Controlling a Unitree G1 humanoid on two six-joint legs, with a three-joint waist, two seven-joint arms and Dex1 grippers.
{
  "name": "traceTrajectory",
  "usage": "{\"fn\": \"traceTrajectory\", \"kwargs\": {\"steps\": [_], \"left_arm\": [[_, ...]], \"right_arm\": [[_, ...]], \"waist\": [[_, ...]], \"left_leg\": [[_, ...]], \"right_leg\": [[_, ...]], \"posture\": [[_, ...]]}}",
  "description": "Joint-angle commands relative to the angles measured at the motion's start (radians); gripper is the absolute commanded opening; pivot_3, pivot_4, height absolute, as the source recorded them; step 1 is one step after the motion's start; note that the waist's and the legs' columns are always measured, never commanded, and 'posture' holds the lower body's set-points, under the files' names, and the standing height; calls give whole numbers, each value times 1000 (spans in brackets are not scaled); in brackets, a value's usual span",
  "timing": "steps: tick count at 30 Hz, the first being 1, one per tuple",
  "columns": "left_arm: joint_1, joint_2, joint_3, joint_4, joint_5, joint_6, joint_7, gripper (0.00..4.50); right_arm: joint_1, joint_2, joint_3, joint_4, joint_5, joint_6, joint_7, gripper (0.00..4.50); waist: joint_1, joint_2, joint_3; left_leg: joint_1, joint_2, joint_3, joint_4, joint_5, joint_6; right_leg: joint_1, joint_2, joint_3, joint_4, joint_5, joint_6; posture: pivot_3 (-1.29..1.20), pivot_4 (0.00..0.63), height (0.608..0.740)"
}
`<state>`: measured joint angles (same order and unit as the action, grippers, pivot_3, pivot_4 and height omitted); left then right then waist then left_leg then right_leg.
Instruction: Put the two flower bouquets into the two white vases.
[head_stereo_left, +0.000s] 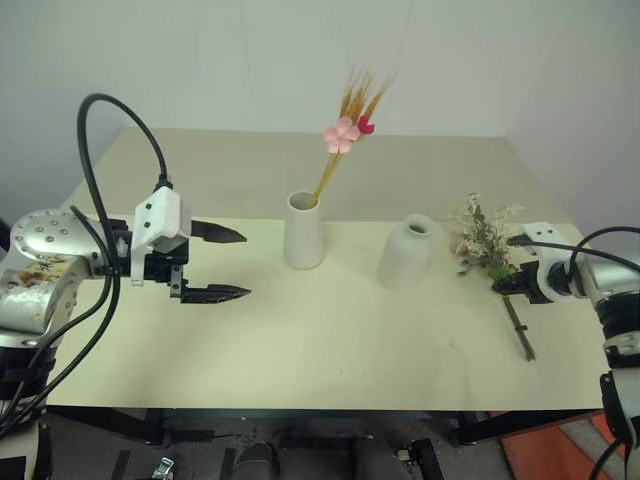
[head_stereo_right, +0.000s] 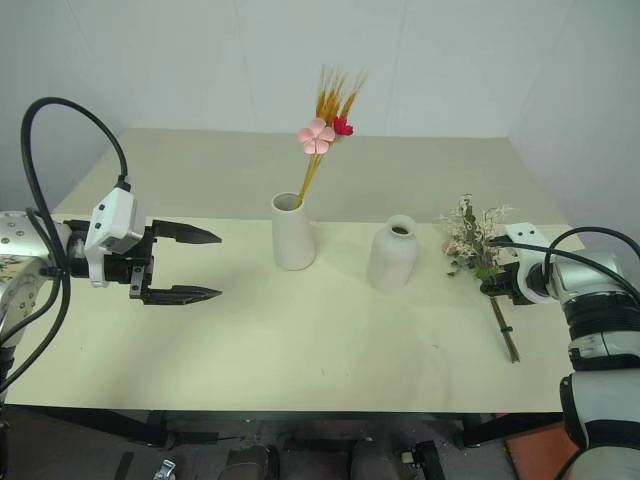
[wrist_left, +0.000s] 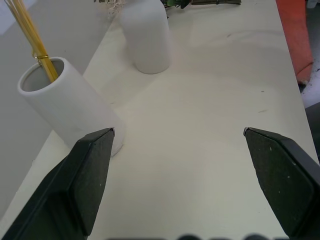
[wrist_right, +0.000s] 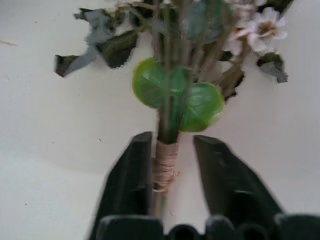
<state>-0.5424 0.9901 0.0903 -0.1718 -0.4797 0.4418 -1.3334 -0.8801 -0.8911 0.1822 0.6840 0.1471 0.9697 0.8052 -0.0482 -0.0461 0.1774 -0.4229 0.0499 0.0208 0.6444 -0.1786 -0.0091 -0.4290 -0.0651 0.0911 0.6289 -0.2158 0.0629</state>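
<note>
Right gripper (wrist_right: 172, 165) fingers flank dried spray (head_stereo_left: 483, 240) stem, grip seemingly incomplete; left gripper (head_stereo_left: 228, 263) wide open, empty.

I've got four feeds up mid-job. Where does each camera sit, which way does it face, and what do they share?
Left and right eye views: on the head, looking forward and down over the table; both arms show.
Left wrist view: on the left wrist, facing along the open left gripper at the tall vase.
Right wrist view: on the right wrist, facing the cream-white spray; right gripper around its stem.
Shared: squat vase, in head and left wrist views.
</note>
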Motion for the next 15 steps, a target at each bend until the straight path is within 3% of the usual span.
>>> {"fn": "traceTrajectory", "kwargs": {"steps": [1, 5, 7, 11, 13, 15], "left_arm": [[7, 10, 41, -31, -19, -8, 17, 4500], [18, 19, 40, -38, -16, 6, 26, 4500], [27, 20, 41, -38, -11, -2, 27, 4500], [32, 25, 54, -40, -18, -1, 34, 4500], [30, 20, 61, -33, -29, 4, 35, 4500], [25, 19, 56, -12, -26, -5, 28, 4500]], "right_arm": [[-38, 2, -10, 49, -44, -41, -7, 256], [-65, 11, -53, 90, -54, -44, -54, 163], [-59, 24, -157, 44, -42, -85, -186, 163], [96, 104, -417, -348, -4, -395, -412, 163], [177, 167, -499, -523, 24, -551, -442, 163], [211, 255, -600, -664, 165, -603, -410, 163]], "waist": [[0, 0, 0], [1, 0, 0], [1, 0, 0], [2, 0, 0], [1, 1, 0], [-1, 1, 0]], "left_leg": [[0, 0, 0, 0, 0, 0], [0, 0, 0, 0, 0, 0], [0, 0, 0, 0, 0, 0], [-1, 0, 0, 0, 0, 0], [-2, 0, 0, -1, 0, 0], [-2, 2, -1, -2, 0, 0]], "right_leg": [[0, 0, 0, 0, 0, 0], [0, 0, 0, 0, 1, -1], [0, 0, 0, 0, 1, -1], [-2, 0, 1, 1, 0, -1], [-3, 1, 1, 2, -1, 1], [-4, 3, 2, 2, -1, 1]], "posture": [[0, 150, 740], [0, 150, 740], [0, 150, 740], [0, 150, 740], [0, 150, 740], [0, 150, 740]]}}
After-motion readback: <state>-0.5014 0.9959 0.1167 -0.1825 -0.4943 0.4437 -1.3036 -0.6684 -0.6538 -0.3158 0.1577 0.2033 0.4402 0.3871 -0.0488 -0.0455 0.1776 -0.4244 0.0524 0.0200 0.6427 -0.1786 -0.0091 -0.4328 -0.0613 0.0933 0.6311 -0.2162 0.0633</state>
